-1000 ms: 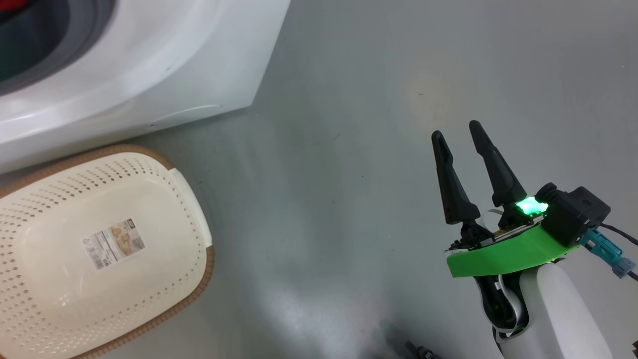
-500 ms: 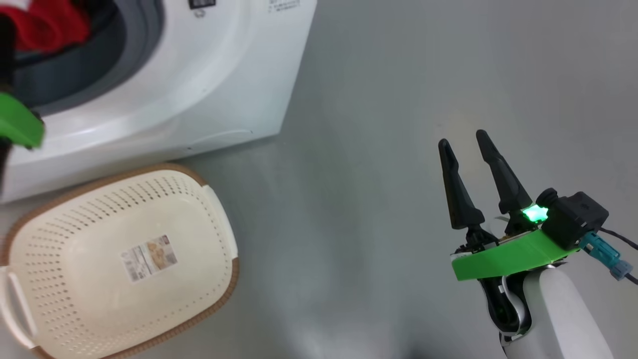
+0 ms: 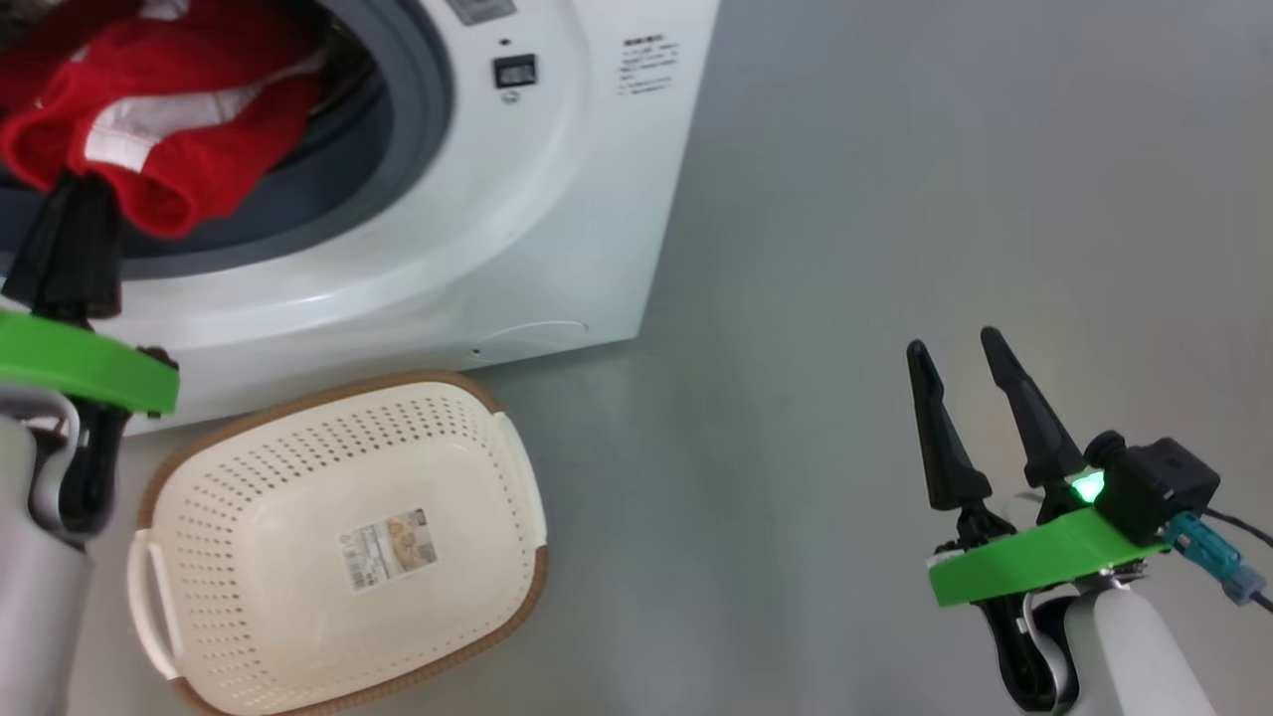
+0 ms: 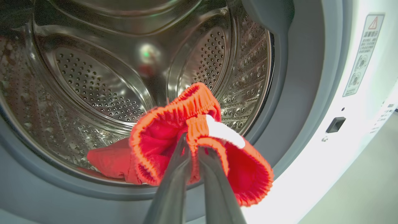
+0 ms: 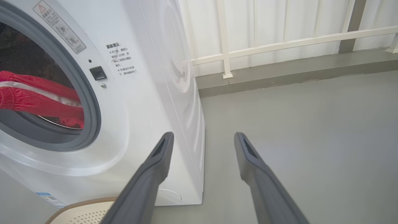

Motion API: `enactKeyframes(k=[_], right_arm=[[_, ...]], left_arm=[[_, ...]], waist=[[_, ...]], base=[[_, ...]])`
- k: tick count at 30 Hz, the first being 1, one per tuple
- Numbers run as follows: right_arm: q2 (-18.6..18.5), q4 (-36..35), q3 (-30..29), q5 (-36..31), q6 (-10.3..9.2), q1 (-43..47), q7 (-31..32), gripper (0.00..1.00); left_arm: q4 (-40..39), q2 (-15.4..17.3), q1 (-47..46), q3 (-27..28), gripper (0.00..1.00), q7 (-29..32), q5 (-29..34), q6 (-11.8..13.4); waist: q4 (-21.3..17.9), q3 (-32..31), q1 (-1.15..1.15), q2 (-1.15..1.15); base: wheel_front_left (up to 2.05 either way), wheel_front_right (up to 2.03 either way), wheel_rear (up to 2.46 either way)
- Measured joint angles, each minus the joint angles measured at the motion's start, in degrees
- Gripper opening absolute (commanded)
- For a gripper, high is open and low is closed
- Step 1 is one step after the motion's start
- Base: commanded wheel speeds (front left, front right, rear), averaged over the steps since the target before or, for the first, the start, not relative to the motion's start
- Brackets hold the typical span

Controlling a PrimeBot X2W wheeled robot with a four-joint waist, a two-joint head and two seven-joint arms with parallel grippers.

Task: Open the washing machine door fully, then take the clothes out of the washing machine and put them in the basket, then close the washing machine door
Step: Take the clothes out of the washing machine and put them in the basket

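The white washing machine point(image 3: 557, 229) stands at the upper left with its drum mouth uncovered; the washing machine door is out of view. Red clothes point(image 3: 159, 149) with white trim hang over the grey gasket. My left gripper point(image 3: 75, 189) is shut on them at the mouth. In the left wrist view its fingers point(image 4: 174, 174) pinch the elastic hem of the clothes point(image 4: 199, 137), and more red fabric trails back onto the steel drum's lip. The cream basket point(image 3: 219, 497) sits on the floor just below the machine, holding nothing but its paper label. My right gripper point(image 3: 953, 341) hovers open over bare floor at the lower right.
Grey floor point(image 3: 895, 149) spreads to the right of the machine. In the right wrist view a white railing point(image 5: 279, 43) and a low kerb run behind the machine point(image 5: 149, 93). The basket rim point(image 5: 84, 205) peeks in beside the right gripper point(image 5: 203, 135).
The head camera has swung towards the machine, so the whole picture has shifted. The left gripper and the red clothes it holds have come into view. The right gripper stays open.
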Motion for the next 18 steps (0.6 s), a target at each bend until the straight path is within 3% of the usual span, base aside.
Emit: enactKeyframes(k=[18], right_arm=[[0.01,1.16,-2.07,-1.01,0.00,3.35,0.00,1.00]], left_arm=[[-21.29,-5.86,16.44,14.78,0.00,-0.01,4.60,0.00]], waist=[[5.67,-5.72,0.00,0.00]], base=[[0.00,0.00,0.00]])
